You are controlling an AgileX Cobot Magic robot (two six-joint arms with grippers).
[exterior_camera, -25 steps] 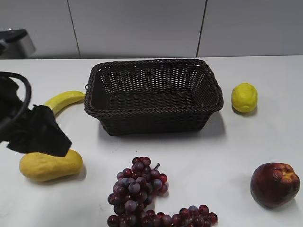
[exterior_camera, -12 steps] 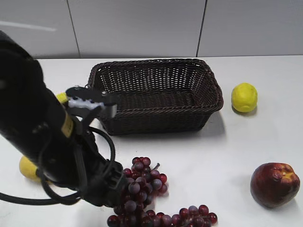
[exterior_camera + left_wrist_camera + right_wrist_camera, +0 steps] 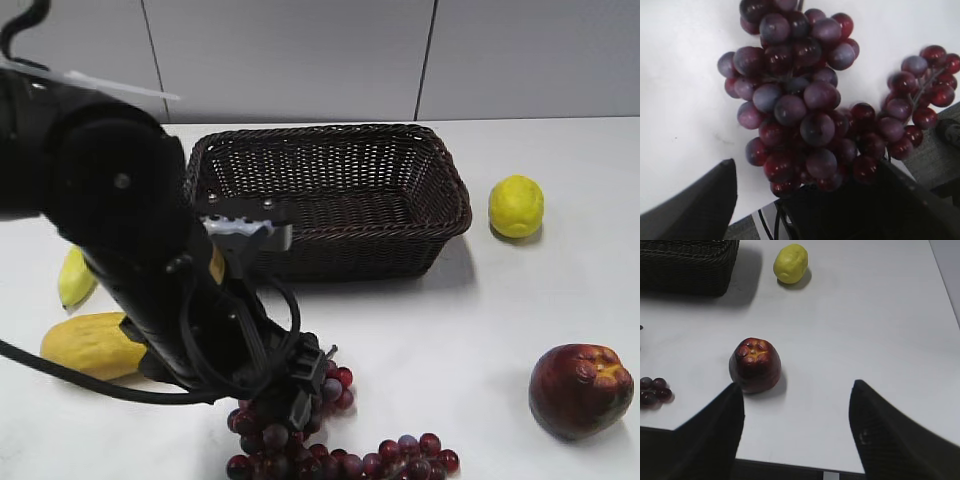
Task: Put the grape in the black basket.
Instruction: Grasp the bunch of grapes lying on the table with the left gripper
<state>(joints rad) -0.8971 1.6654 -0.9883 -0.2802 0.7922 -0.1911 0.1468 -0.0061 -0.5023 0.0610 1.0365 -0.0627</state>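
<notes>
The grape bunch (image 3: 400,455) lies on the white table at the front centre, dark red-purple, partly hidden by my left arm. It fills the left wrist view (image 3: 795,100). My left gripper (image 3: 290,395) is low over it and open (image 3: 805,165), with a finger on each side of the bunch's near end; I cannot tell whether it touches. The black basket (image 3: 325,140) stands empty behind, at the table's centre. My right gripper (image 3: 796,387) is open and empty above the table's front right; it does not show in the exterior view.
A dark red apple-like fruit (image 3: 580,390) sits at the front right, just ahead of my right gripper's left finger (image 3: 755,365). A lemon (image 3: 516,205) lies right of the basket. Two yellow fruits (image 3: 85,345) lie at the left. The basket's corner (image 3: 687,262) shows in the right wrist view.
My left arm has swung in from the left and come down over the grape bunch. The long yellow fruit at the left now shows its front end instead of its back end. The basket and the grape have not moved.
</notes>
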